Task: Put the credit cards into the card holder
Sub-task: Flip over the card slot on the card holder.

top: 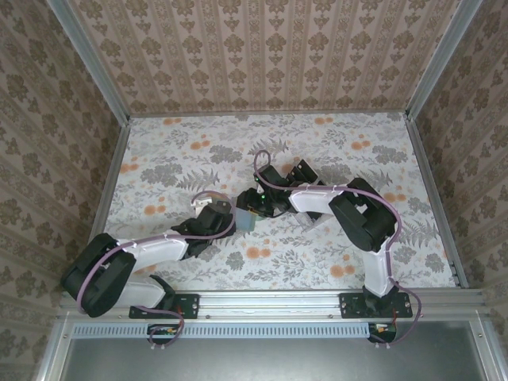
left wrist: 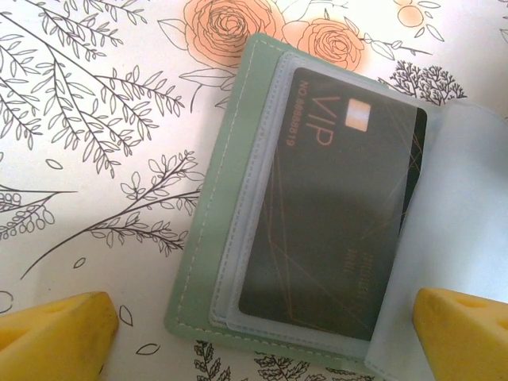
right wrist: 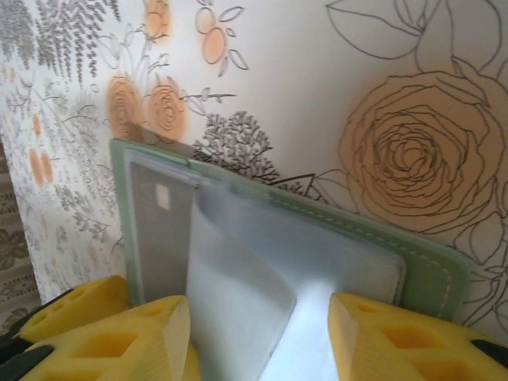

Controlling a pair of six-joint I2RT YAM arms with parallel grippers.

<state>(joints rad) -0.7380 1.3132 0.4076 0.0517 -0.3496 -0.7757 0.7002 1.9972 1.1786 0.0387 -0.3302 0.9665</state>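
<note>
Card holder (left wrist: pixel 210 206) lies open mid-frame, credit card (left wrist: pixel 333 214) sleeved; my left claw (left wrist: pixel 262 313) gapes wide, my right claw (right wrist: pixel 258 317) half-open astride its clear leaf (right wrist: pixel 230 270).

I see a lab-style robot test cell: damask-papered panels (top: pixel 262 55) box in a floral-covered table (top: pixel 333 159), bare aluminium framing (top: pixel 270 300) edges it, and the left arm (top: pixel 151 252) and right arm (top: pixel 361 222) are bolted to the near rail.
</note>
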